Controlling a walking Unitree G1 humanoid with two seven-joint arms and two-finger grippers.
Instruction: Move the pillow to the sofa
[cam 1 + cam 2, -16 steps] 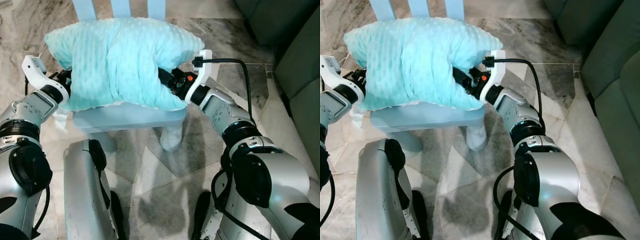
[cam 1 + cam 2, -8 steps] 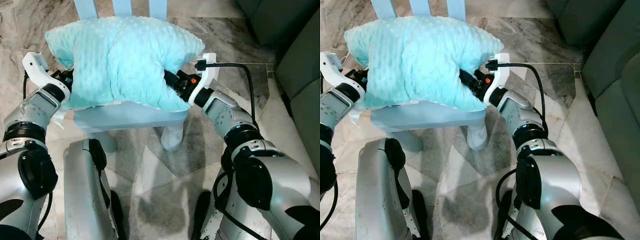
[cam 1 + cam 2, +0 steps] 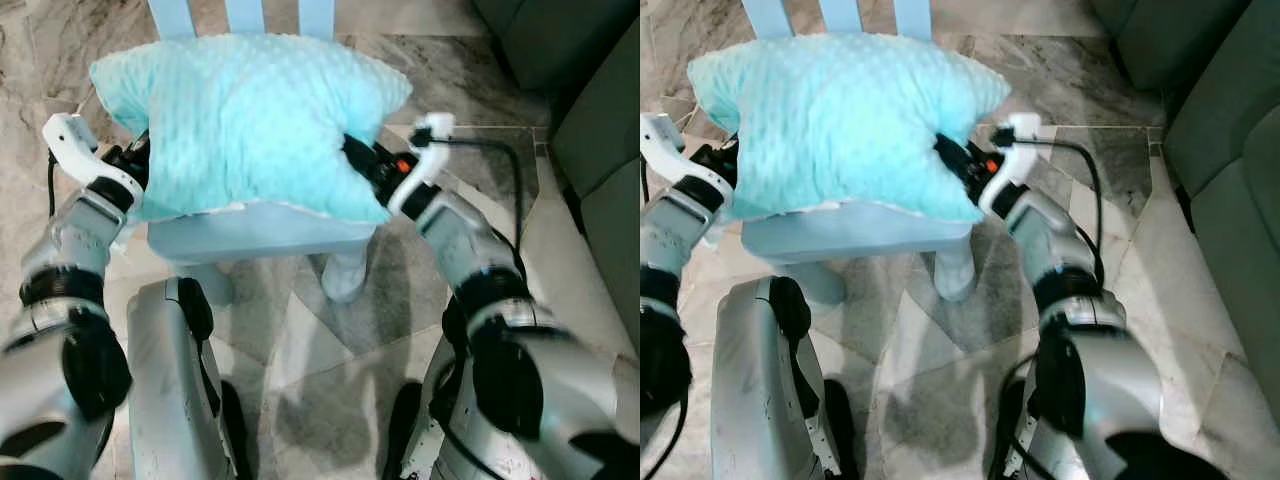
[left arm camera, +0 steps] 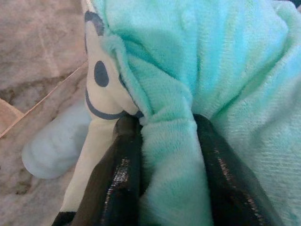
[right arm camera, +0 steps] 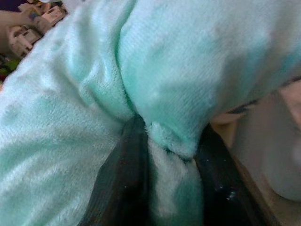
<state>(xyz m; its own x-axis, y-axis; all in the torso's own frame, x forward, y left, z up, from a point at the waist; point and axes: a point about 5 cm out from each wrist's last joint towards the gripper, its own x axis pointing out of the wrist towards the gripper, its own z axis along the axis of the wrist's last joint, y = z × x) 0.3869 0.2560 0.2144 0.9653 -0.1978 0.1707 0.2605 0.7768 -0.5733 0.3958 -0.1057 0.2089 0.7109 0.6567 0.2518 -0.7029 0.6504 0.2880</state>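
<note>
On the marble floor, the sofa (image 3: 1230, 130) is seen right of the chair (image 3: 250, 232), where the pillow (image 3: 245, 120) is pinched end-to-end by left gripper (image 4: 162, 155) and right gripper (image 5: 164, 155).

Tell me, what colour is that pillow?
Light turquoise pillow, with a dimpled plush surface; the left eye view shows it best.

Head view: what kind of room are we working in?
Probably a home living room: a marble floor, a dark green sofa on the right, and a small pale blue chair under the pillow, which both grippers clamp.
</note>
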